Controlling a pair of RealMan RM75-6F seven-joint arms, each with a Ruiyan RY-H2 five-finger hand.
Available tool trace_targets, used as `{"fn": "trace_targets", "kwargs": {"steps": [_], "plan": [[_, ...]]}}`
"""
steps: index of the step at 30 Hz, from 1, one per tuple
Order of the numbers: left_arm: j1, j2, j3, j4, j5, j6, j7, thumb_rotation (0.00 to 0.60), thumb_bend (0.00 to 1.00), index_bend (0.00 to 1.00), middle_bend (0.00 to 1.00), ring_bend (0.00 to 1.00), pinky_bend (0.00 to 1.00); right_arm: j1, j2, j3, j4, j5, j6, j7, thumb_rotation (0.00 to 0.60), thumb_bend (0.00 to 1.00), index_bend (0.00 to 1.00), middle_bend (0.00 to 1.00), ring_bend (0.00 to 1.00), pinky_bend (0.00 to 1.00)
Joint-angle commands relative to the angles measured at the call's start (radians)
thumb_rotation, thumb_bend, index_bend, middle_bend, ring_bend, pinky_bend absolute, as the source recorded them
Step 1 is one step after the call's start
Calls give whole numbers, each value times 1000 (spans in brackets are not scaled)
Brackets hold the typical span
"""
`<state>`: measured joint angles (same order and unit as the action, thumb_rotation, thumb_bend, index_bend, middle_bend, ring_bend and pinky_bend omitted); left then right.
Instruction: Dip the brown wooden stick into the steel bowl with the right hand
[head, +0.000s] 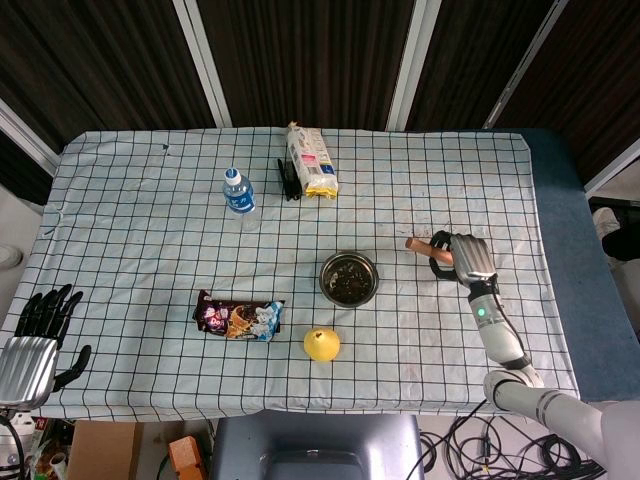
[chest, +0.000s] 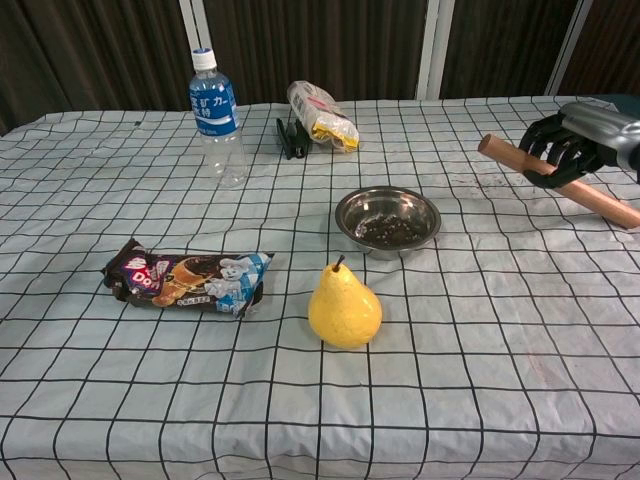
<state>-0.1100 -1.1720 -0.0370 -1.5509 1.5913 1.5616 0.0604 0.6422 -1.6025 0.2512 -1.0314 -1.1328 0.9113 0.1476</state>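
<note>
My right hand (head: 468, 258) (chest: 572, 145) grips the brown wooden stick (chest: 510, 157) (head: 421, 244) and holds it above the table, right of the steel bowl (head: 348, 277) (chest: 388, 219). The stick is tilted, its free end pointing left and up toward the bowl's side; in the chest view the other end juts out down and right behind the fingers. Dark bits lie in the bowl. My left hand (head: 38, 335) hangs off the table's left front corner, fingers apart and holding nothing.
A yellow pear (head: 321, 344) (chest: 344, 305) stands just in front of the bowl. A snack wrapper (head: 238, 317) (chest: 187, 277) lies to the left. A water bottle (head: 237, 195) (chest: 217, 115), a black clip (head: 288, 180) and a noodle pack (head: 311, 160) (chest: 320, 115) sit at the back.
</note>
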Motion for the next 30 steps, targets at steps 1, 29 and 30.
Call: {"fn": "trace_targets", "kwargs": {"steps": [1, 29, 30], "plan": [[1, 0, 0, 0, 1, 1, 1, 600, 380, 0, 0, 0, 0, -41, 74, 85, -76, 12, -25, 251, 600, 387, 858, 501, 435, 389], [-9, 2, 6, -13, -8, -35, 5, 600, 351, 0, 0, 0, 0, -113, 3, 26, 200, -321, -25, 1482, 600, 387, 597, 461, 405, 383], [-9, 2, 5, -13, -9, -35, 5, 600, 351, 0, 0, 0, 0, -113, -3, 11, 226, -340, -7, 1521, 600, 387, 588, 456, 403, 384]]}}
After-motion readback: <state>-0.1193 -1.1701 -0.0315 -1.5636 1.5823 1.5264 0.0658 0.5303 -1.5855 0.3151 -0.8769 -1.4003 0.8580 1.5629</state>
